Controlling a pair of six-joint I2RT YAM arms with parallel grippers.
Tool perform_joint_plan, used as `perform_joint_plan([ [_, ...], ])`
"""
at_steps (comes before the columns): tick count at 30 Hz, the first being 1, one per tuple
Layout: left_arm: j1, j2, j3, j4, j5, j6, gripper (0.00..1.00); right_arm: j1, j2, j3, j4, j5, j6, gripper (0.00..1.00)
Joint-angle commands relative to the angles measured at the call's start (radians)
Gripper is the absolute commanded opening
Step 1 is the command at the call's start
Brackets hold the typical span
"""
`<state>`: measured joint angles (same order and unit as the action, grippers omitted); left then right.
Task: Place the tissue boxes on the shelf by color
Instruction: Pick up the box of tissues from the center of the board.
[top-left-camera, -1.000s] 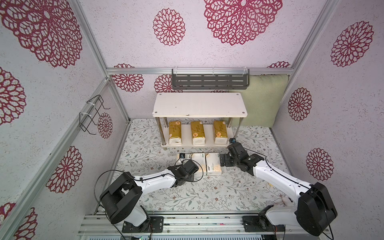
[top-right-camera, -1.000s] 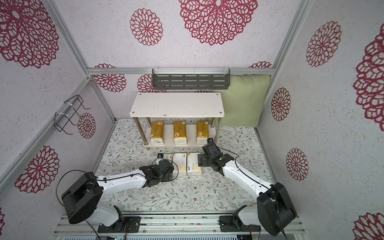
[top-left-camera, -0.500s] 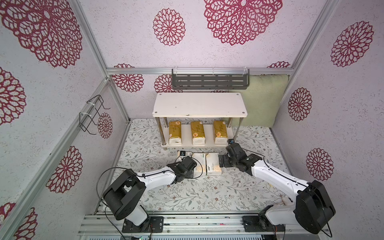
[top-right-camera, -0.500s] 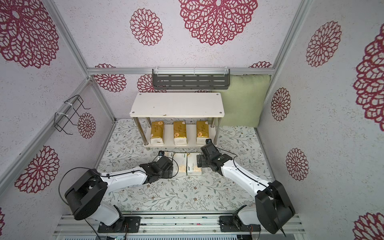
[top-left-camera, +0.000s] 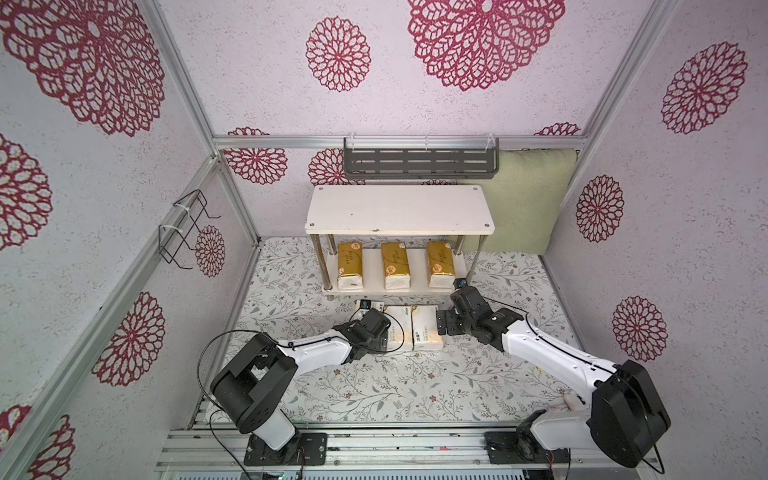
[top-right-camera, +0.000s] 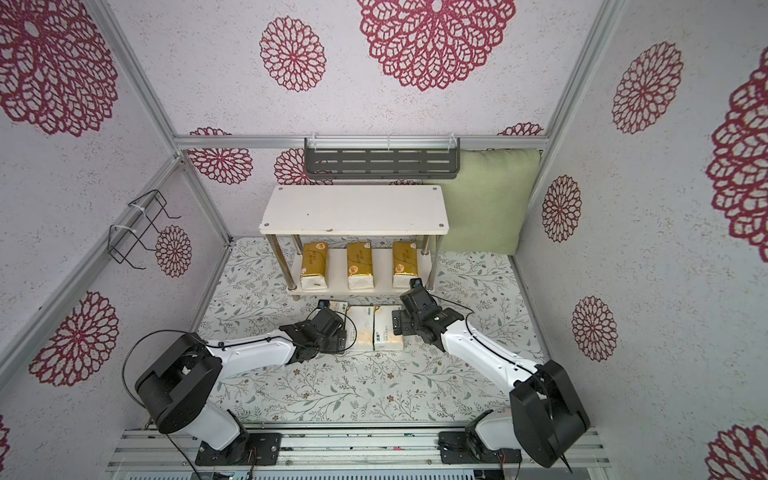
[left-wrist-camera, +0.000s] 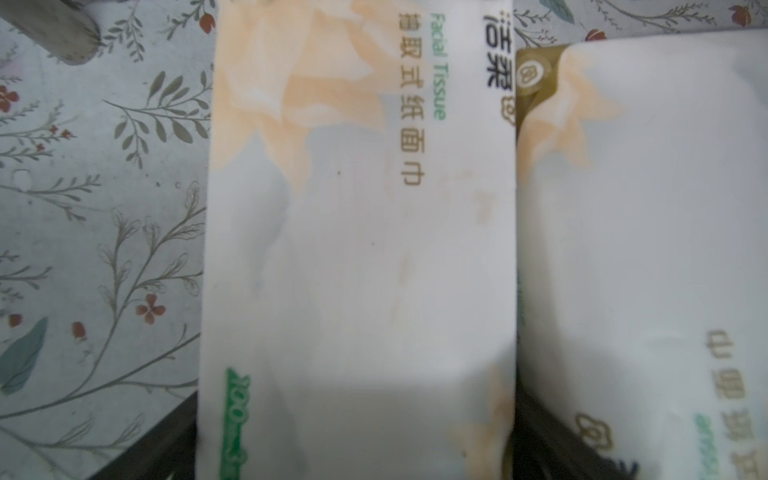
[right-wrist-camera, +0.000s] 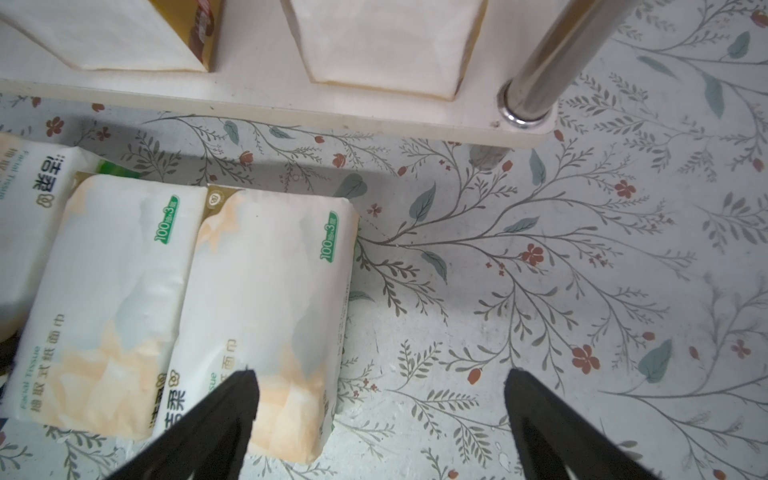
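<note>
Three gold tissue boxes (top-left-camera: 395, 266) stand in a row on the shelf's lower board (top-left-camera: 390, 291), under its bare top board (top-left-camera: 399, 210). Three white tissue boxes lie side by side on the floor in front of the shelf. My left gripper (left-wrist-camera: 353, 444) is open and astride the leftmost white one (left-wrist-camera: 353, 249), a dark finger (left-wrist-camera: 166, 453) at each long side; in both top views the arm hides most of it. My right gripper (right-wrist-camera: 380, 374) is open, one finger (right-wrist-camera: 232, 399) over the rightmost white box (right-wrist-camera: 266, 299), the other over bare floor.
The middle white box (top-left-camera: 397, 322) lies tight between its neighbours. A chrome shelf leg (right-wrist-camera: 552, 62) stands close to my right gripper. At the back are a green cushion (top-left-camera: 528, 199) and a grey wall rack (top-left-camera: 419, 164); a black wire holder (top-left-camera: 183, 232) hangs on the left wall.
My left gripper has slid toward the shelf along the leftmost white box and its jaws have stayed wide open. The right arm has shifted only slightly.
</note>
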<state>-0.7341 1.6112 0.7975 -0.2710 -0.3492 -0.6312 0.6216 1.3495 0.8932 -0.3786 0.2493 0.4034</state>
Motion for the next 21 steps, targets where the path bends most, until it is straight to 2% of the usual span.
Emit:
perform_joint_plan([
  [1, 0.006, -0.007, -0.017, -0.002, 0.029, 0.010, 1.00, 0.009, 0.004, 0.008, 0.012, 0.008, 0.012, 0.99],
  [13, -0.024, -0.151, -0.044, -0.123, 0.026, -0.052, 0.95, 0.012, 0.014, 0.007, 0.021, 0.007, 0.011, 0.99],
  [21, -0.071, -0.258, -0.080, -0.238, 0.056, -0.117, 0.96, 0.012, 0.024, 0.012, 0.024, 0.004, 0.008, 0.99],
])
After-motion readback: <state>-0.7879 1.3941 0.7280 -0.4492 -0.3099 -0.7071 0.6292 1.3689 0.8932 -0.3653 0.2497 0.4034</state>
